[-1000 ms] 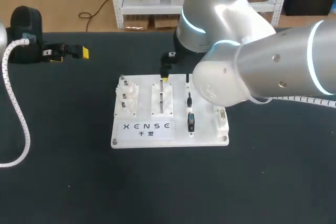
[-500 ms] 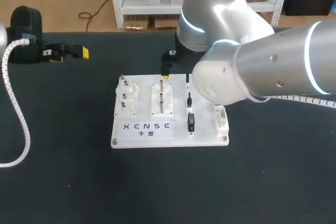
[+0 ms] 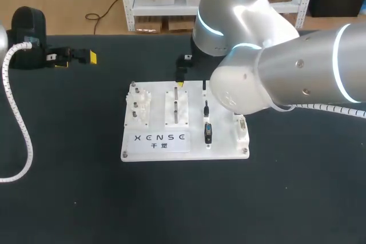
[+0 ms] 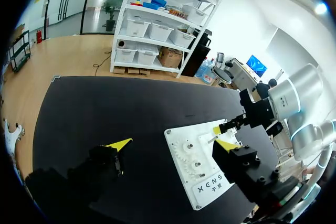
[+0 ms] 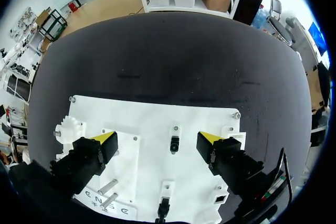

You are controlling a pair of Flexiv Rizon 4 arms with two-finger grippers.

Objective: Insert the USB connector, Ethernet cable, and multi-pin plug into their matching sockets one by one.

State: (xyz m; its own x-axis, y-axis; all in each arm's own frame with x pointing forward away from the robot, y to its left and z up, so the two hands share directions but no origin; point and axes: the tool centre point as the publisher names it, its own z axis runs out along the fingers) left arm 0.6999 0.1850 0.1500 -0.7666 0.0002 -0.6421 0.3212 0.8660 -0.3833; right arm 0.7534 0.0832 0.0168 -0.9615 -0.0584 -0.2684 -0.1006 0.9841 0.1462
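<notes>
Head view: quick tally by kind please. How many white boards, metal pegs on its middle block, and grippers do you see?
White board: 1
Metal pegs: 3
Grippers, the left gripper and the right gripper: 2
Total: 6

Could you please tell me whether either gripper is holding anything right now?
Nothing is held: the left gripper and the right gripper are both open and empty.
</notes>
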